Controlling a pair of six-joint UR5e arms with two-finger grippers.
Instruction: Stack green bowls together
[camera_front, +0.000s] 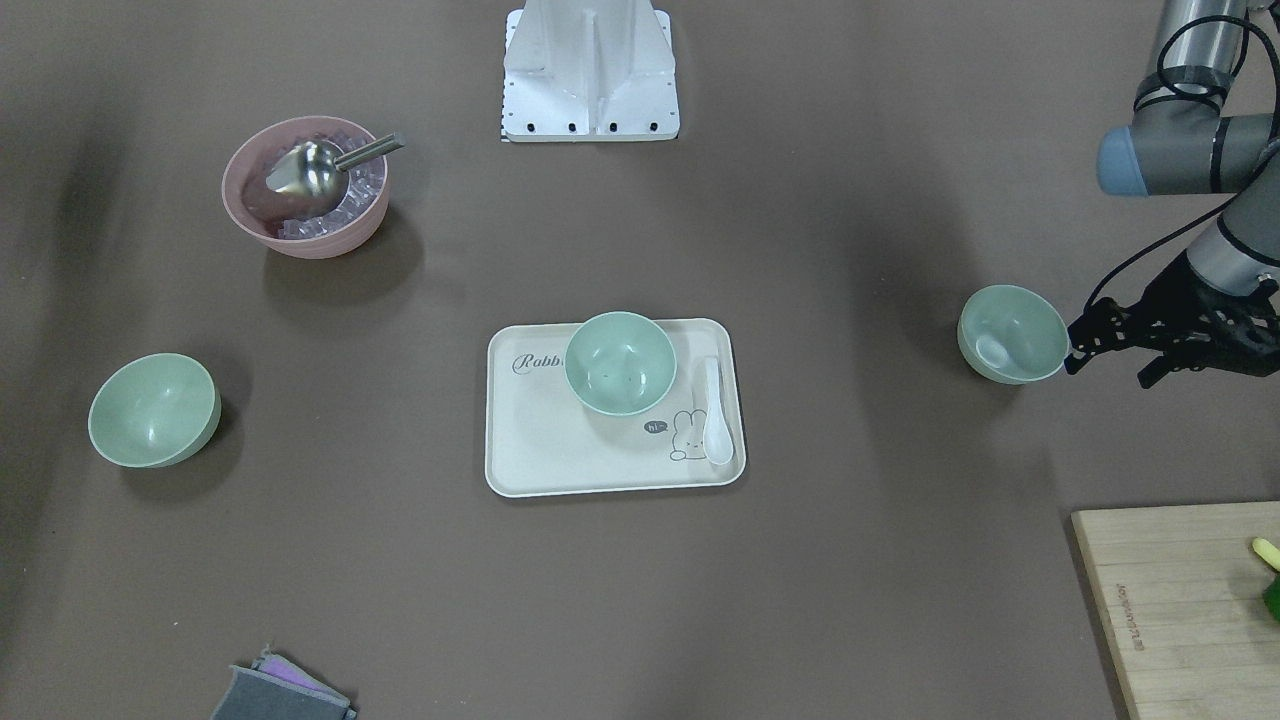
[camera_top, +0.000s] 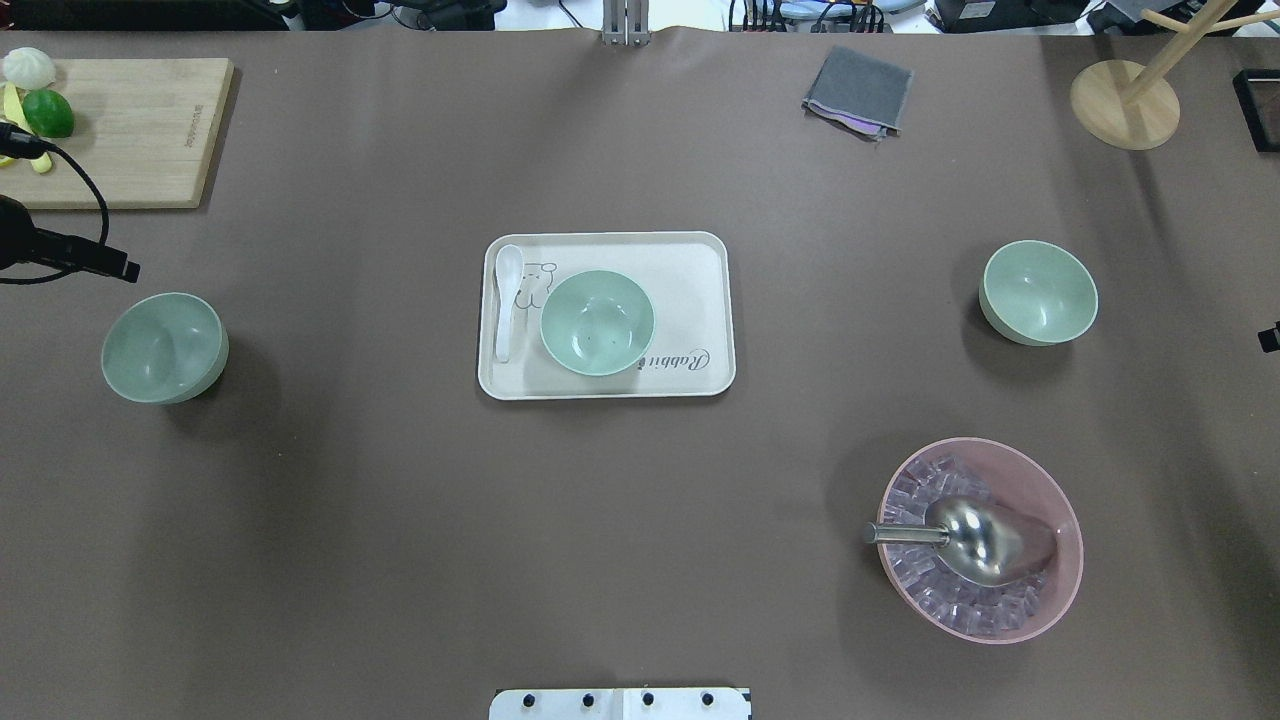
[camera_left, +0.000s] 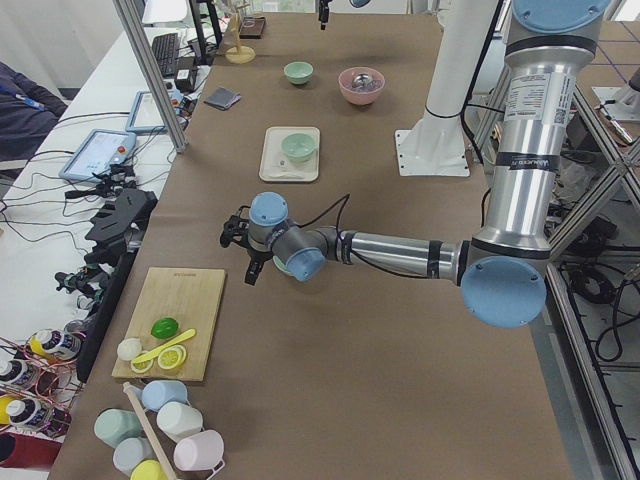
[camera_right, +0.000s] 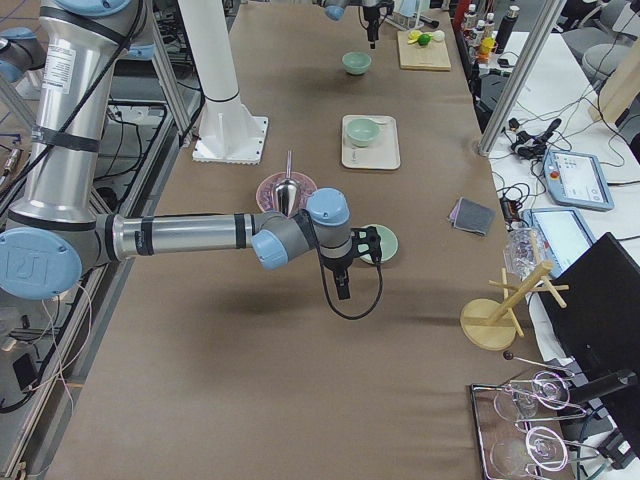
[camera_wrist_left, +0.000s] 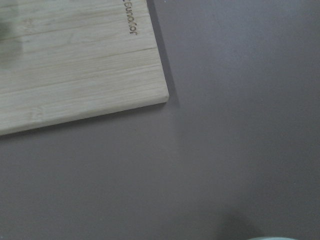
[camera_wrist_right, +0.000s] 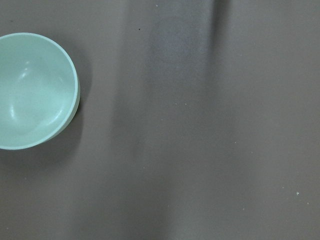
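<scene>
Pale mint-green round plastic bowls (camera_front: 1010, 335) sit unstacked; left gripper (camera_front: 1090, 345) hovers beside one, its jaws open, with a rim grasp likely next.

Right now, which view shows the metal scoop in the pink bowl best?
Overhead exterior: the metal scoop lies large and clear in the pink bowl. Front-facing shows it smaller; the side views, tiny; the wrist views, not at all.

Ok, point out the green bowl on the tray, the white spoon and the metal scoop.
green bowl on the tray (camera_top: 597, 323): overhead view, inside bottom
white spoon (camera_top: 504, 320): overhead view, handle
metal scoop (camera_top: 985, 540): overhead view, pan
</scene>
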